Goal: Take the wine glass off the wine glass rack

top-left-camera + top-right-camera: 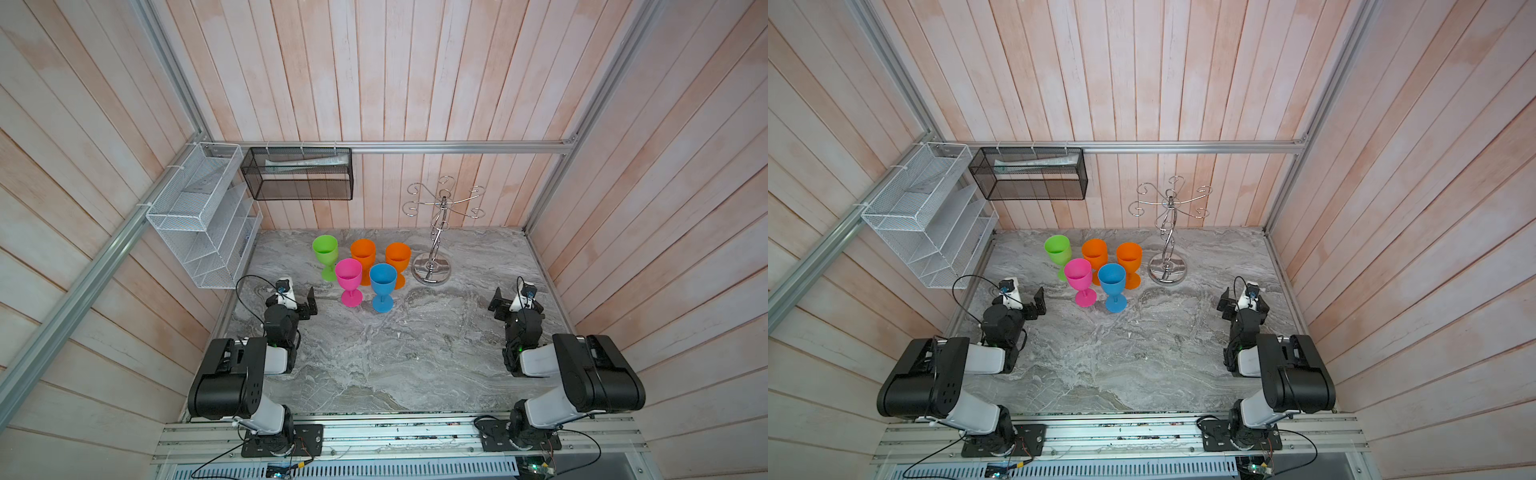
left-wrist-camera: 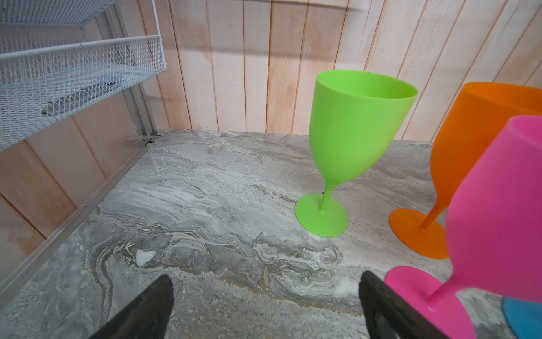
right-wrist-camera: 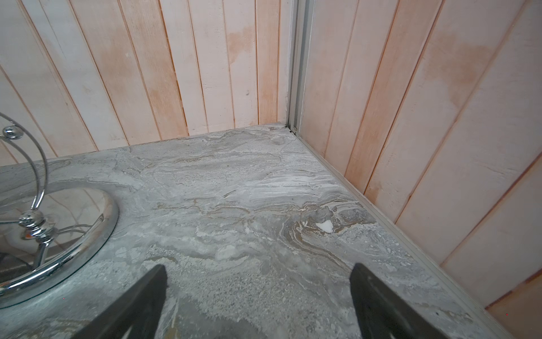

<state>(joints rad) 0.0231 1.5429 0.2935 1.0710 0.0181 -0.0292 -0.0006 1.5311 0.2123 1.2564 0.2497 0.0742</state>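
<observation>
Plainly, the wine glass rack (image 1: 439, 227) stands upright at the back of the marble table (image 1: 395, 357), toward the right, with its mirrored base (image 3: 73, 223) flat on the stone. Just to its left, five coloured wine glasses stand upright on the table in a tight cluster. The green glass (image 1: 325, 249), an orange glass (image 1: 363, 251) and a second orange glass (image 1: 397, 255) form the back row, with the pink glass (image 1: 348, 272) and the blue glass (image 1: 382, 278) in front. The second orange glass is nearest the rack's base; I cannot tell whether they touch. The left pincer (image 2: 264, 293) is spread wide and holds nothing, low over the table near the pink glass's foot. The right pincer (image 3: 258, 281) is likewise spread — nothing between its jaws — near the rack's base but apart from it. A white mesh basket (image 1: 199, 216) and a black mesh basket (image 1: 299, 174) hang on the walls.
</observation>
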